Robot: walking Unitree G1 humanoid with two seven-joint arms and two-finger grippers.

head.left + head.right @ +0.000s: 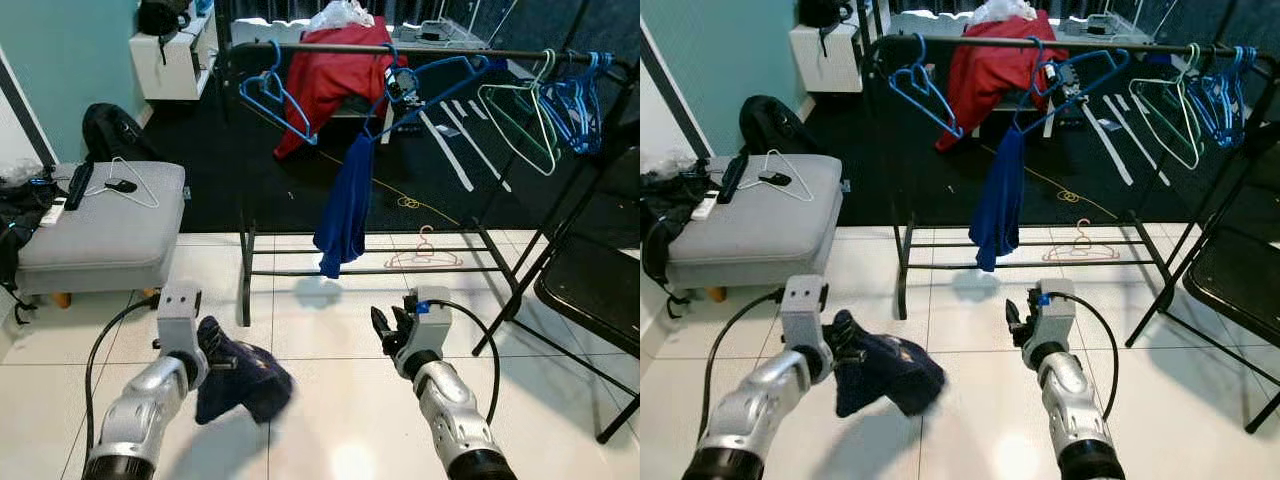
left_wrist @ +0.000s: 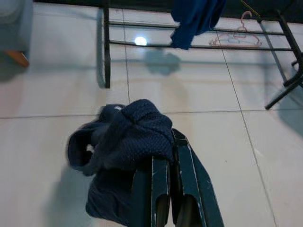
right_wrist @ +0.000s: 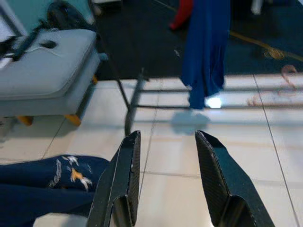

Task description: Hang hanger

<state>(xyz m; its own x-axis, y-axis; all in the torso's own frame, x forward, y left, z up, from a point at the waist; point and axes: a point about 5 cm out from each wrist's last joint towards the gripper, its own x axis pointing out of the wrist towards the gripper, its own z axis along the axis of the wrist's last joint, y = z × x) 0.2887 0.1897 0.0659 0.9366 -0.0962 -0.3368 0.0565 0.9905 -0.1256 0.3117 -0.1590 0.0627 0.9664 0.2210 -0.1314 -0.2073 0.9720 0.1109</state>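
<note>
Hangers counted; garment held low

White hanger [image 1: 128,183] lay flat on grey ottoman [image 1: 110,240], hook toward the wall. Pink hanger [image 1: 425,255] lay on floor beneath rack [image 1: 420,52]. Left gripper [image 2: 171,156] pinched dark blue garment [image 1: 240,380]; right gripper [image 3: 168,156] spread, empty.

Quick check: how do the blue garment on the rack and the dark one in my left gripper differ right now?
The blue garment hangs long and straight from a blue hanger on the rail; the dark navy garment is bunched in the left gripper, on no hanger. The blue one is a brighter royal blue; the navy one is darker, with a knit-like texture. Both are off the floor.
</note>
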